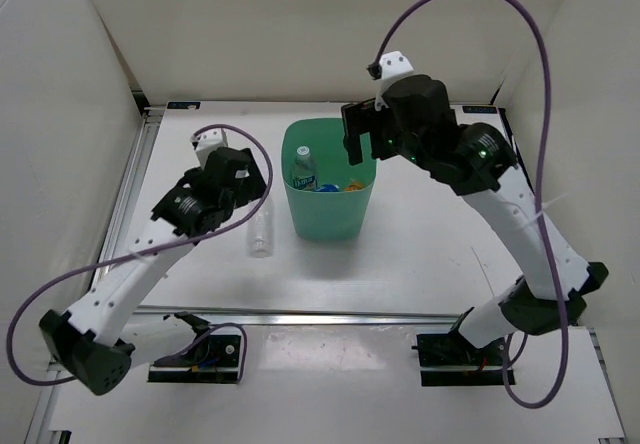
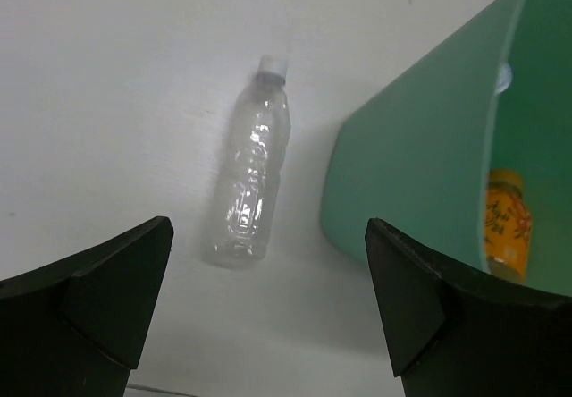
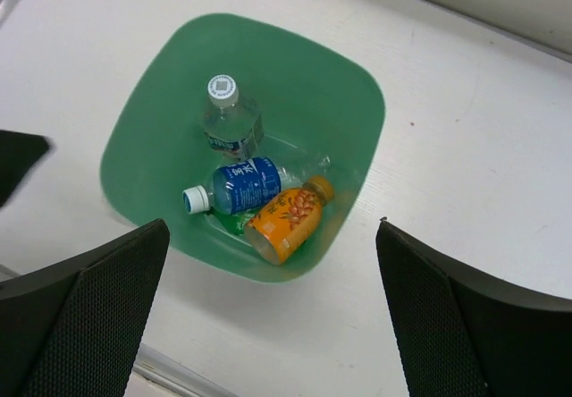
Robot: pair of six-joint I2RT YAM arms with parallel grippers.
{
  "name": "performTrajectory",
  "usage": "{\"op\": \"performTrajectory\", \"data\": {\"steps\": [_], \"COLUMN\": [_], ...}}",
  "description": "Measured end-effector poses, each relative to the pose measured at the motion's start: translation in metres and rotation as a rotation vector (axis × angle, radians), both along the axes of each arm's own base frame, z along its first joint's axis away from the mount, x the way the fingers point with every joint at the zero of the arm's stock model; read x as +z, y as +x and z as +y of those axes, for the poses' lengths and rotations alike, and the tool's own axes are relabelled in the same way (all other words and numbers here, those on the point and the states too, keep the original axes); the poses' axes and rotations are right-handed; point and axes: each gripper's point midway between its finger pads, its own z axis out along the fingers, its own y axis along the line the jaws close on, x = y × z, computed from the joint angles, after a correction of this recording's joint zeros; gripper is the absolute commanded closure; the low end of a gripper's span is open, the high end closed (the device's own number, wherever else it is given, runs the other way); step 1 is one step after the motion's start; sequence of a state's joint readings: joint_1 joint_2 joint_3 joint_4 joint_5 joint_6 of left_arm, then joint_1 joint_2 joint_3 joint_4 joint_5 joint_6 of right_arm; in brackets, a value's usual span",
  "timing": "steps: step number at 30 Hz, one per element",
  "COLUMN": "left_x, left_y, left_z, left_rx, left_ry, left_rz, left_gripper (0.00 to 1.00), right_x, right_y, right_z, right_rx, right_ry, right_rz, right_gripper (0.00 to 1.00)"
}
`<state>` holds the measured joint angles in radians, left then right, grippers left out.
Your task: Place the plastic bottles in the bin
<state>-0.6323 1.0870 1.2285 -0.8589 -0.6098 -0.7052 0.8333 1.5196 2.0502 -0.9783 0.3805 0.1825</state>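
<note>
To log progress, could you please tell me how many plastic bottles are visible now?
4: one plain clear bottle lying on the table left of the bin; three inside: upright clear bottle, blue-labelled bottle, orange bottle. Another may be hidden beneath.

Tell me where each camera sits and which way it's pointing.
Top external: above and behind the arm bases, looking down on the table; the left arm and right arm show, the bin between them, the plain clear bottle beside it.
Left wrist: on the left arm, aimed down at that lying bottle and the bin's outer wall; the open left pincer frames the bottom.
Right wrist: over the bin, looking down into it; the open right pincer frames the bottom.
Shared: both wrist views catch the orange bottle inside the bin.
</note>
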Motion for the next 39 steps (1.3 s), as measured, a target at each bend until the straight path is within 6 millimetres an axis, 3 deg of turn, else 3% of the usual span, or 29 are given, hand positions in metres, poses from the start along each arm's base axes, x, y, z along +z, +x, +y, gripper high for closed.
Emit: {"op": "performTrajectory", "data": {"steps": [4, 7, 17, 27, 29, 31, 32, 34, 35, 36, 39], "left_x": [-0.071, -0.114, -0.173, -0.235, -0.249, -0.249, -0.25, -0.25, -0.248, -0.247, -0.243], "left_y": [0.018, 0.019, 0.046, 0.055, 0.053, 0.058, 0.059, 0.058, 0.058, 0.055, 0.038], "left_z": [0.002, 0.005, -0.031, -0.022, -0.02, -0.022, -0.022, -0.022, -0.022, -0.018, -0.001], "left_rx": [-0.03, -0.06, -0.271, -0.281, -0.276, -0.268, -0.268, -0.268, -0.266, -0.254, -0.196], "left_ry": [-0.032, -0.047, -0.087, -0.045, -0.034, -0.036, -0.035, -0.04, -0.042, -0.035, -0.001], "left_rz": [0.194, 0.291, 0.39, 0.524, 0.56, 0.548, 0.547, 0.54, 0.528, 0.527, 0.529], "left_gripper": [0.0, 0.0, 0.0, 0.0, 0.08, 0.17, 0.32, 0.38, 0.56, 0.63, 0.67], "right_x": [0.015, 0.015, -0.005, -0.004, -0.004, -0.005, -0.006, -0.008, -0.008, -0.007, -0.007], "right_y": [-0.017, -0.029, -0.046, -0.056, -0.056, -0.055, -0.055, -0.053, -0.051, -0.05, -0.046], "right_z": [-0.015, -0.026, -0.04, -0.054, -0.054, -0.053, -0.052, -0.05, -0.049, -0.047, -0.043], "right_rx": [0.013, 0.022, 0.041, 0.049, 0.049, 0.049, 0.05, 0.05, 0.05, 0.05, 0.05], "right_ry": [0.041, 0.047, 0.017, 0.005, 0.003, -0.001, -0.003, -0.009, -0.011, -0.011, -0.015], "right_rz": [-0.028, -0.029, 0.002, -0.015, -0.015, -0.012, -0.01, -0.004, -0.001, -0.001, 0.003], "right_gripper": [0.0, 0.0, 0.0, 0.0, 0.0, 0.0, 0.0, 0.0, 0.0, 0.0, 0.0]}}
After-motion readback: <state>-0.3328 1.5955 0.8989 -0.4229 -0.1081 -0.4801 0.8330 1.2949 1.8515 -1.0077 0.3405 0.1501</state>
